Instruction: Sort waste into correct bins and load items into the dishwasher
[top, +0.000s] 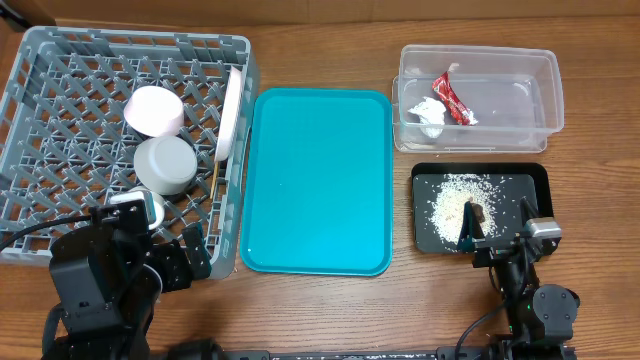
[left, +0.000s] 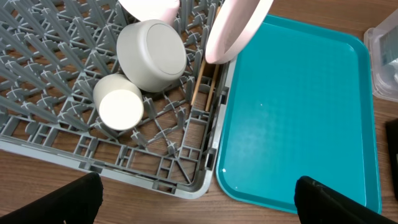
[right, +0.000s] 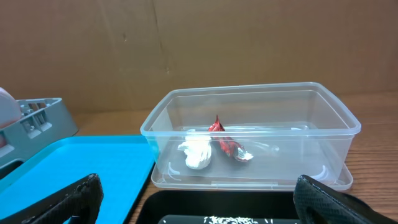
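Note:
The grey dish rack (top: 60, 80) holds a small white bowl (top: 153, 110), a grey bowl (top: 166, 165), a white cup (top: 140, 207), a large plate (top: 232, 110) standing on edge, and chopsticks (top: 218, 180). The clear tub (top: 478, 60) holds the red-and-white wrapper (top: 452, 97) and the tissue (top: 428, 115). The black tray (top: 535, 180) holds rice (top: 450, 205) and a brown lump (top: 478, 212). My left gripper (left: 199, 208) is open and empty over the rack's near right corner. My right gripper (right: 202, 208) is open and empty over the black tray's near edge, facing the tub (right: 249, 93).
A flat teal tray (top: 316, 180) lies between the rack and the two bins. A cardboard wall stands behind the table. In the left wrist view the grey bowl (left: 151, 55) and cup (left: 119, 106) lie upside down among the rack's pegs.

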